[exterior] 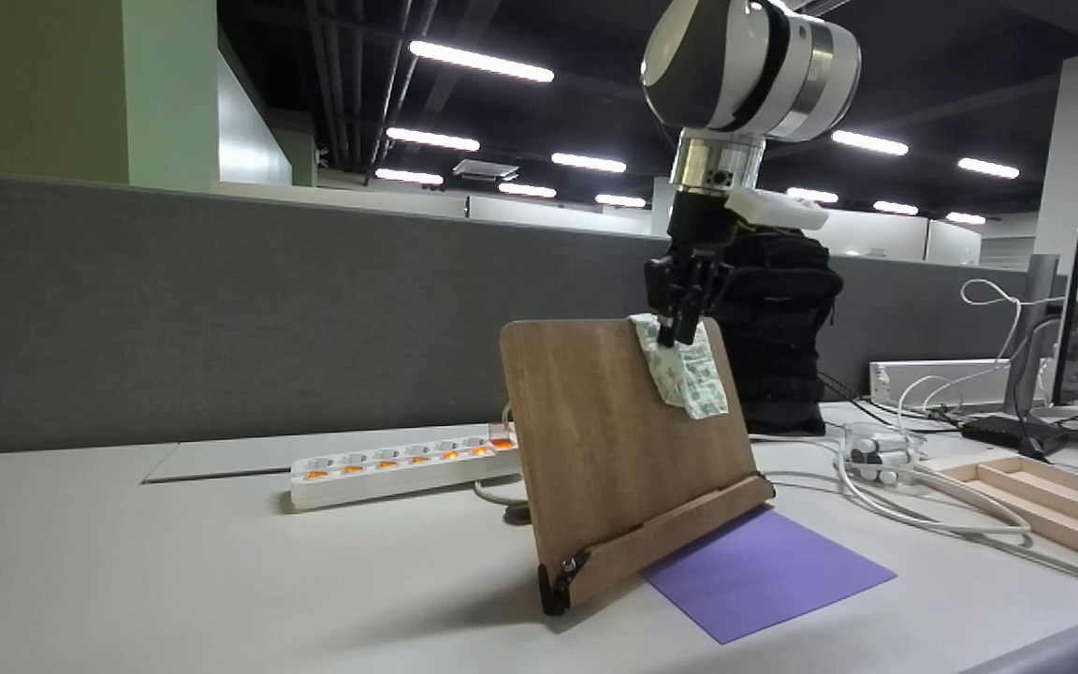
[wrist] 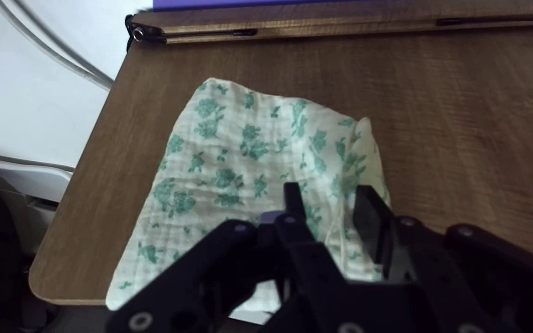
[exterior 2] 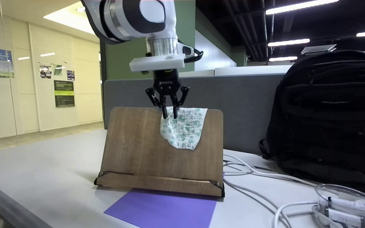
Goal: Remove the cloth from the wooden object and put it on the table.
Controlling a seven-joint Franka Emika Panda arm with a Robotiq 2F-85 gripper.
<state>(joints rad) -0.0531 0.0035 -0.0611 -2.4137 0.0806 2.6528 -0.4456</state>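
Observation:
The pale green-and-white patterned cloth (exterior: 696,382) hangs over the top edge of the brown wooden stand (exterior: 595,431), towards one corner. The cloth (exterior 2: 185,131) and the stand (exterior 2: 135,142) show in both exterior views. In the wrist view the cloth (wrist: 234,143) lies against the panel (wrist: 456,115), with a raised fold near one side. My gripper (exterior 2: 170,116) is at the stand's top edge, in front of the cloth. In the wrist view the gripper's fingers (wrist: 329,189) are apart, with the fold visible between them. I cannot tell whether they touch the cloth. The table (exterior: 174,571) is light grey-white.
A purple sheet (exterior: 773,576) lies under the stand's front. A white power strip (exterior: 399,479) is behind the stand. A black backpack (exterior 2: 328,126), white cables (exterior 2: 258,172), a clear container with vials (exterior 2: 348,209) and pale wooden planks (exterior: 1044,505) are nearby. A grey partition (exterior: 221,318) backs the table.

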